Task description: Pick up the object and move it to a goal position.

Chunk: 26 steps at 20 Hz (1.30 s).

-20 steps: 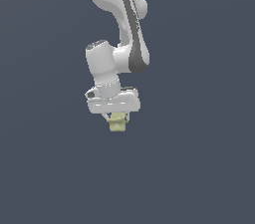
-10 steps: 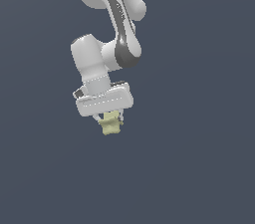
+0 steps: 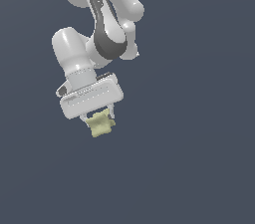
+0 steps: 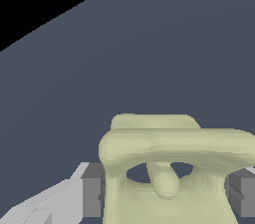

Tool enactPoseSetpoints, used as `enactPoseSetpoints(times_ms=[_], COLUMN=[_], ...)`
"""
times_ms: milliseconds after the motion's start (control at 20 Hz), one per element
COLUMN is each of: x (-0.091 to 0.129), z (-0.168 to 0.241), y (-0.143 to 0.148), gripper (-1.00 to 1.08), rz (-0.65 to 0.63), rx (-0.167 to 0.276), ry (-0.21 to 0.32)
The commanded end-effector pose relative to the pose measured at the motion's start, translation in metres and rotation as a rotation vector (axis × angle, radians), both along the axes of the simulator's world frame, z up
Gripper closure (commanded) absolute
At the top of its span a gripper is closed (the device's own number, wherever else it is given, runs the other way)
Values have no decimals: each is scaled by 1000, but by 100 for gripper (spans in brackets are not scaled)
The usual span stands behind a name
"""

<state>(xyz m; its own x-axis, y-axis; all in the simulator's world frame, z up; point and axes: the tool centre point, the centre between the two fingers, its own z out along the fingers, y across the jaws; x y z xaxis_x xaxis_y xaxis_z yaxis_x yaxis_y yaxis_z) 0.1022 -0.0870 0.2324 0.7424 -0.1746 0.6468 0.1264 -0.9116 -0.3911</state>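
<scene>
Where the wrist view looks closest, the object (image 4: 169,168) fills the foreground: a pale olive-yellow lump with a broad rounded top bar, a hollow beneath it, and a small knob-like stub poking out of that hollow. Grey finger pads (image 4: 92,190) press against it on one flank, and a second grey pad shows at the opposite flank, so the hand (image 4: 167,193) is closed onto the object from both sides, open only as wide as the lump itself.

Seen from the exterior view, the hand (image 3: 99,117) is white and wider than what it carries. The object (image 3: 101,124) hangs just below the hand's body, tilted, with most of it showing under the fingers. It touches nothing else; plain dark blue-grey ground (image 3: 199,158) lies all around it.

Farther up, the white arm (image 3: 94,29) with its dark grey band slants from the wrist toward the top of the exterior view, leaning to the exterior view's left at the hand end.
</scene>
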Motion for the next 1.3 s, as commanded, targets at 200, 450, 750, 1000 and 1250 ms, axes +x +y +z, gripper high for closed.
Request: enactPoseSetpoints(times_ms=[200, 450, 750, 1000, 1250], x=[16, 27, 35, 39, 42], z=[42, 75, 111, 132, 144], y=[-23, -41, -62, -73, -79], gripper=[108, 108, 108, 108, 108], rz=[61, 115, 178, 220, 246], rx=[50, 92, 140, 171, 190], ry=[-142, -257, -381, -454, -497])
